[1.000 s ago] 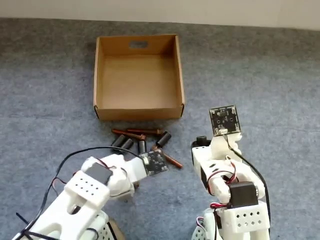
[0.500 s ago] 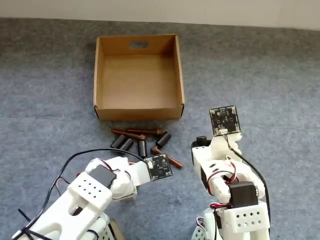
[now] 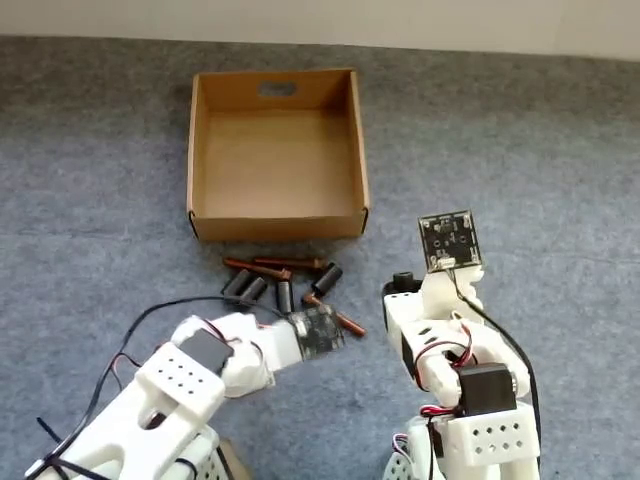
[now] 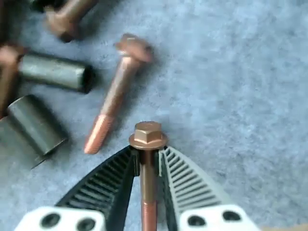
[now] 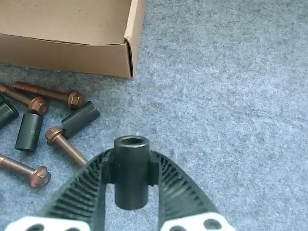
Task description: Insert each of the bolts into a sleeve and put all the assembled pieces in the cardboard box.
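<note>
1. Progress: no assembled piece lies in the cardboard box point(image 3: 278, 226).
2. The left tool point(image 4: 148, 155) is clenched on a bolt point(image 4: 147, 137), whose head pokes out past the fingertips, over the table point(image 3: 540, 150).
3. The right tool point(image 5: 131, 161) grips a sleeve point(image 5: 130, 178), its bore unfilled, beside the pile.
4. Left to do, I judge: join that pair, pair the loose bolts point(image 3: 258, 267) with the loose sleeves point(image 3: 327, 278) lying near the box's front wall, then box everything.

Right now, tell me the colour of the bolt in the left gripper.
Copper-brown; the bolt shows best in the left wrist view.
</note>
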`<state>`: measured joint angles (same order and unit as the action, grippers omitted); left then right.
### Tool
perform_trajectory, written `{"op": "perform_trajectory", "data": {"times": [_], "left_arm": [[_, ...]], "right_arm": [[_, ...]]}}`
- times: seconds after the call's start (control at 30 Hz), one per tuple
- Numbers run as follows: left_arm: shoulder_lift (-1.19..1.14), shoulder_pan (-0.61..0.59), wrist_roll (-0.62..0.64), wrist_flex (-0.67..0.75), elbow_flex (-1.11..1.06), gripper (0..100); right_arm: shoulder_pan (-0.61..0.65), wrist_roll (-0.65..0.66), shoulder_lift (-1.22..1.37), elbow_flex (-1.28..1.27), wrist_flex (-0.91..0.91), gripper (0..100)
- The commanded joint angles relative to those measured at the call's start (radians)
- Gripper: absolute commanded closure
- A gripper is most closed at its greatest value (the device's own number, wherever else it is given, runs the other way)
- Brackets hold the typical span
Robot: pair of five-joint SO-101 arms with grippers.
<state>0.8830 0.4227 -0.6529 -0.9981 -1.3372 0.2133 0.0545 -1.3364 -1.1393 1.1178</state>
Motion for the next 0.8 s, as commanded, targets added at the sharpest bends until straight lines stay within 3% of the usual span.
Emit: {"op": "perform_trajectory", "data": {"times": [0.0, 0.27, 0.43, 0.63, 0.77], "left_arm": [[0.015, -0.110, 0.112, -0.063, 0.162, 99], [0.015, -0.228, 0.338, -0.288, 0.575, 99], [0.015, -0.228, 0.459, -0.210, 0.708, 99], [0.015, -0.222, 0.677, -0.098, 0.736, 99], [0.016, -0.222, 0.732, -0.055, 0.742, 99]], "right_arm": [[-0.008, -0.011, -0.012, 0.010, -0.012, 99.2], [-0.007, -0.011, -0.012, 0.010, -0.018, 99.2], [-0.004, -0.012, -0.054, 0.012, -0.018, 99.2], [-0.002, -0.006, -0.354, -0.079, -0.010, 99.2], [-0.002, -0.006, -0.493, -0.128, -0.010, 99.2]]}}
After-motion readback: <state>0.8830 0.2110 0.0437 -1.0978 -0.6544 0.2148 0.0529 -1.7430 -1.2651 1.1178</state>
